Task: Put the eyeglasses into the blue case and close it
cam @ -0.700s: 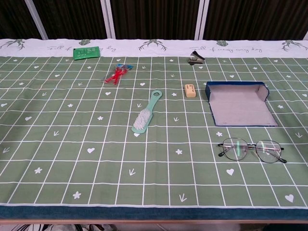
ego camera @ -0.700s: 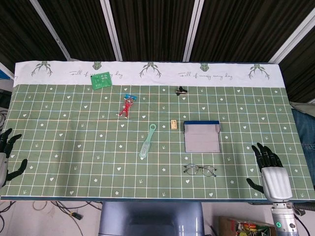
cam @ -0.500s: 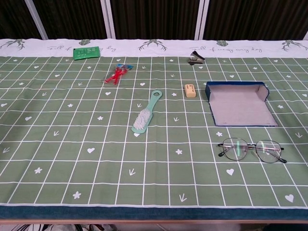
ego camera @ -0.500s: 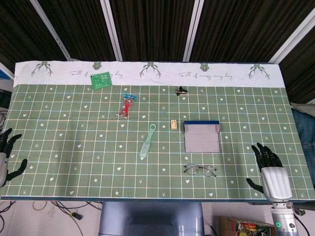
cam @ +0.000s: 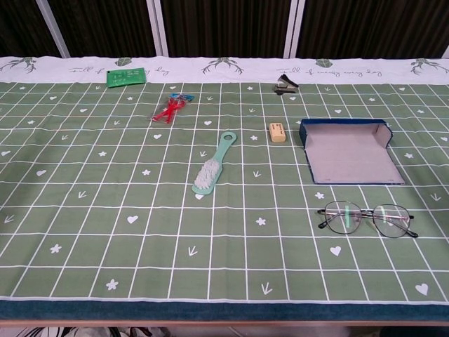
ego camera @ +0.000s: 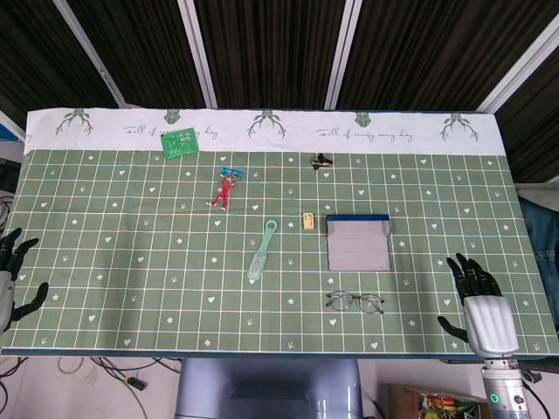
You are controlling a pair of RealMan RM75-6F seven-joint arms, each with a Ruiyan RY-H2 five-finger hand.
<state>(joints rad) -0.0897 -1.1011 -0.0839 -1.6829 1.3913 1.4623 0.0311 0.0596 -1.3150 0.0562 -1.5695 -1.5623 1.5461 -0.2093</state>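
Nothing is grasped yet. The tablecloth (ego camera: pixel 105 253) reads "Full of every day", as best I can tell. The blue case (ego camera: pixel 358 243) lies open, the eyeglasses (ego camera: pixel 355 302) just in front. My right hand (ego camera: pixel 479 305) and left hand (ego camera: pixel 12 278) rest empty, fingers apart; I'd next reach right-handed for the frames.

Table (cam: pixel 84 267) with glasses (cam: pixel 366 219), case (cam: pixel 349 152)

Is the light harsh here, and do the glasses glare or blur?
Head view: soft, even light, no hard shadows; the eyeglasses are small but sharp. Chest view: the eyeglasses are crisp, their lenses showing a faint sheen.
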